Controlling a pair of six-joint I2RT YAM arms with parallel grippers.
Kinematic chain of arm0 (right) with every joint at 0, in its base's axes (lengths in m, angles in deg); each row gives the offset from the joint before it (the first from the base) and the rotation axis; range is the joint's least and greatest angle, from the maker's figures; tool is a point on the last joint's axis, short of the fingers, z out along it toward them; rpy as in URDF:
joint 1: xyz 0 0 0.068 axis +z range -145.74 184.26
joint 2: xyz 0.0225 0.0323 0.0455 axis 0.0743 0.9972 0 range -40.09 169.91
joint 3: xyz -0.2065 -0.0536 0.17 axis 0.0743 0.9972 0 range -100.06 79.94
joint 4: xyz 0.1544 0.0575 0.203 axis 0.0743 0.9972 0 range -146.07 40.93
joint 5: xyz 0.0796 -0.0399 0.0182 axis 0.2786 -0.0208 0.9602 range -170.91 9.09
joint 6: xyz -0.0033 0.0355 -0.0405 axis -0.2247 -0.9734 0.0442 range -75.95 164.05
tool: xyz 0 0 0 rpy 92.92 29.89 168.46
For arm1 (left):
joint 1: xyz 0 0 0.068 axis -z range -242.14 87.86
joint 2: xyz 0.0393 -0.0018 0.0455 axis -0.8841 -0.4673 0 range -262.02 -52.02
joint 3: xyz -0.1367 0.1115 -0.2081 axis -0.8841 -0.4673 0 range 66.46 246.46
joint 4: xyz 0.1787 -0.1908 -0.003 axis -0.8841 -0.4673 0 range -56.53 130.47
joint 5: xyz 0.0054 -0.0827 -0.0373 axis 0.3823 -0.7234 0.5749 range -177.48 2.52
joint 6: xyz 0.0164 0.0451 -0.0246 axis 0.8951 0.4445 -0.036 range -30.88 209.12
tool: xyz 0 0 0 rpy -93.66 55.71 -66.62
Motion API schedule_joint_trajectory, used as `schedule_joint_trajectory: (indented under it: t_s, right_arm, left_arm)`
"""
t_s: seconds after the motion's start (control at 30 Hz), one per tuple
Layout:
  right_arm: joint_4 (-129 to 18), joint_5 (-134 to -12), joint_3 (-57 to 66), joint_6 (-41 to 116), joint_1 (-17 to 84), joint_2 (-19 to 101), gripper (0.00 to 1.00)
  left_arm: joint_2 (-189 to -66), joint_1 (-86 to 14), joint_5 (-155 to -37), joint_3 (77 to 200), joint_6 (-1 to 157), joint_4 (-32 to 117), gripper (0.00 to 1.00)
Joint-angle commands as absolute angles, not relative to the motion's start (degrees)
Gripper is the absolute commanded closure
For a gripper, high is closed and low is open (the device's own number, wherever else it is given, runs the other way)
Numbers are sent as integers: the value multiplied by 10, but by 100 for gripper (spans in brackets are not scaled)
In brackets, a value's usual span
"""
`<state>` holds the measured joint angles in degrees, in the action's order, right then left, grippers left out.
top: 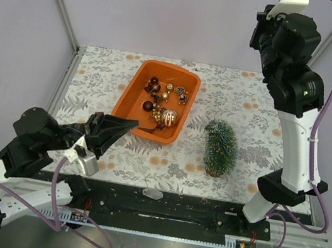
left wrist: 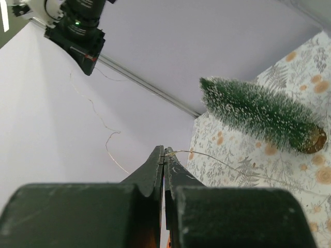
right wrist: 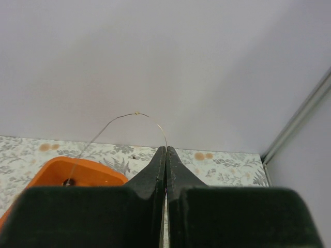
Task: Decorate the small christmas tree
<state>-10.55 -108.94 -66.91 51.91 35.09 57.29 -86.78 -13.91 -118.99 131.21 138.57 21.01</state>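
Note:
The small christmas tree stands on its round brown base on the floral table, right of the orange tub. Gold and brown baubles lie in the tub. My left gripper is high near the tub's near left corner, shut on a thin gold wire that runs off toward the tree's base. My right gripper is raised high over the back right; its fingers are near the upper edge of the top view. It is shut on the same kind of wire, which arcs down toward the tub.
Lilac walls and metal frame posts enclose the table on the left, back and right. A black rail runs along the near edge, with a small clear object on it. The right arm's upright link stands right of the tree.

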Motion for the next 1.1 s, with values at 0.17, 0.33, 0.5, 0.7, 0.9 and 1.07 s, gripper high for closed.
schedule_joint_trajectory:
  t_s: [0.17,0.33,0.5,0.7,0.9,1.07]
  right_arm:
    - [-182,-1097,-598,521,302,537,100]
    - [-183,-1084,-596,514,283,537,100]
    - [-183,-1080,-596,497,258,532,100]
    - [-195,-1093,-546,484,247,516,100]
    - [-215,-1096,-487,474,225,494,100]
    - [-221,-1068,-469,458,194,495,100]
  left_arm:
    - [-890,-138,-1218,1148,1672,347,100]
    - [-958,-138,-1192,1165,1653,440,100]
    - [-1004,-137,-1189,1216,1602,496,100]
    - [-1028,-137,-1192,1232,1597,522,100]
    - [-1059,-137,-1168,1223,1617,522,100]
    - [-1104,-139,-1128,1212,1620,554,100]
